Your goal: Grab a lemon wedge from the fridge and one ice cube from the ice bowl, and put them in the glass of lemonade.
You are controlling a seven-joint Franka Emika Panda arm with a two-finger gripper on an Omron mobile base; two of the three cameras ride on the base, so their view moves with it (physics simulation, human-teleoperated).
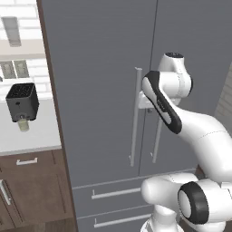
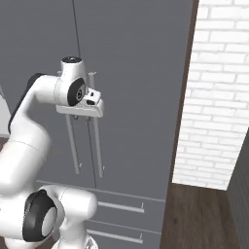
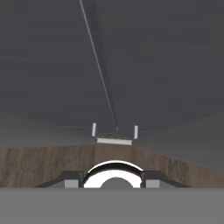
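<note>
The grey fridge (image 1: 99, 90) (image 2: 136, 73) stands right in front of me with both upper doors shut. My gripper (image 1: 146, 100) (image 2: 90, 111) hovers close to the door fronts, at the top of the two vertical bar handles (image 1: 134, 118) (image 2: 98, 146) beside the centre seam. In the hand view the gripper (image 3: 112, 180) looks down the door seam, its fingertips (image 3: 72, 179) apart with nothing between them. A small glass of lemonade (image 1: 23, 124) stands on the counter at left. The lemon wedge is hidden behind the doors. The ice bowl and ice cube are out of view.
A black toaster (image 1: 22, 100) sits on the pale counter (image 1: 41, 136) over brown cabinets left of the fridge. Two lower drawers with bar handles (image 1: 115, 193) (image 2: 121, 206) lie below. A white brick wall (image 2: 219, 97) rises on the right above wood floor (image 2: 199, 214).
</note>
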